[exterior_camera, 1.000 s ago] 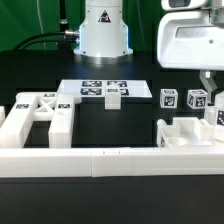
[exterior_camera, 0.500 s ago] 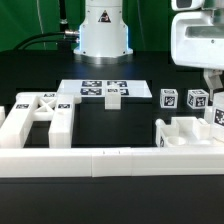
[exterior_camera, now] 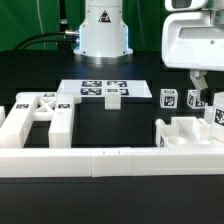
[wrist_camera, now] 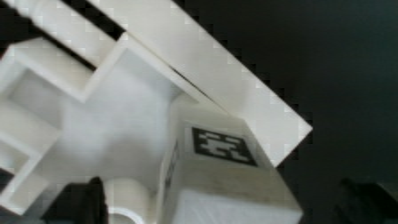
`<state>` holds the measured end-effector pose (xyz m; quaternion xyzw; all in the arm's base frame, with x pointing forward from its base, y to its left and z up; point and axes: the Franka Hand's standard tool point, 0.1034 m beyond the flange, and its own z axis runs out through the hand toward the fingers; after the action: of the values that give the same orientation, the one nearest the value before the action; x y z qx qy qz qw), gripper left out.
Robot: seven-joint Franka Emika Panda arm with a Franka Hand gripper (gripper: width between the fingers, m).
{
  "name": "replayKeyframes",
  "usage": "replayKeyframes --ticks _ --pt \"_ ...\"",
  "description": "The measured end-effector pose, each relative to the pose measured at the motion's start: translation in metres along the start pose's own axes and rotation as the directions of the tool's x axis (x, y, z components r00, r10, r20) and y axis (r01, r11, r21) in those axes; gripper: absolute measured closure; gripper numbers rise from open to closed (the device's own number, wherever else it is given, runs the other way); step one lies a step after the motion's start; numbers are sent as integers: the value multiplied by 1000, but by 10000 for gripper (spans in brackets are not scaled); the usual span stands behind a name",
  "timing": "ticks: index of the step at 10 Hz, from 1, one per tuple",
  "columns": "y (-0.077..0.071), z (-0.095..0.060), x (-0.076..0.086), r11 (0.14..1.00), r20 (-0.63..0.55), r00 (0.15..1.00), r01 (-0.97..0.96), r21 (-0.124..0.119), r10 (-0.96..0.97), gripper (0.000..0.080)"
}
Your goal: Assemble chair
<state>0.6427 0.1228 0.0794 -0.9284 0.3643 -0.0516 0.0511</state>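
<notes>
The chair's white parts lie loose. A flat piece with crossed braces (exterior_camera: 36, 114) is at the exterior view's left and an open frame piece (exterior_camera: 185, 135) at its right. Two tagged blocks stand behind the frame (exterior_camera: 169, 98) (exterior_camera: 197, 100) (exterior_camera: 216, 116). A small white block (exterior_camera: 113, 95) sits on the marker board (exterior_camera: 90, 88). My gripper (exterior_camera: 203, 90) hangs right over the tagged part at the frame's right end. In the blurred wrist view the gripper (wrist_camera: 217, 208) is open, its dark fingers (wrist_camera: 71, 200) far apart on either side of a tagged white part (wrist_camera: 222, 145), with a round peg (wrist_camera: 134, 200) beside it.
The long low white border rail (exterior_camera: 110, 160) runs along the front of the table. The robot's white base (exterior_camera: 103, 30) stands at the back centre, with cables on the dark table behind the parts.
The gripper drifted toward the exterior view's right, then came back left and slightly lower over the tagged part. The frame and the tagged part at its right have shifted slightly left.
</notes>
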Motion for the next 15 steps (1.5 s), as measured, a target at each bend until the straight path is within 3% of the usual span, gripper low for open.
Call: replayKeyframes --ticks 2,7,10,13,14,15 --pt "0 -1 -2 967 -1 968 251 -36 -251 150" --pt "2 -1 4 784 11 785 619 -40 -620 150" --pt "3 -1 5 585 22 586 810 -39 -810 150" --pt "4 -1 5 586 22 587 809 -37 -809 160" --pt "4 -1 5 598 22 599 801 -37 -801 321" --pt "4 -1 5 598 22 599 801 -37 -801 321"
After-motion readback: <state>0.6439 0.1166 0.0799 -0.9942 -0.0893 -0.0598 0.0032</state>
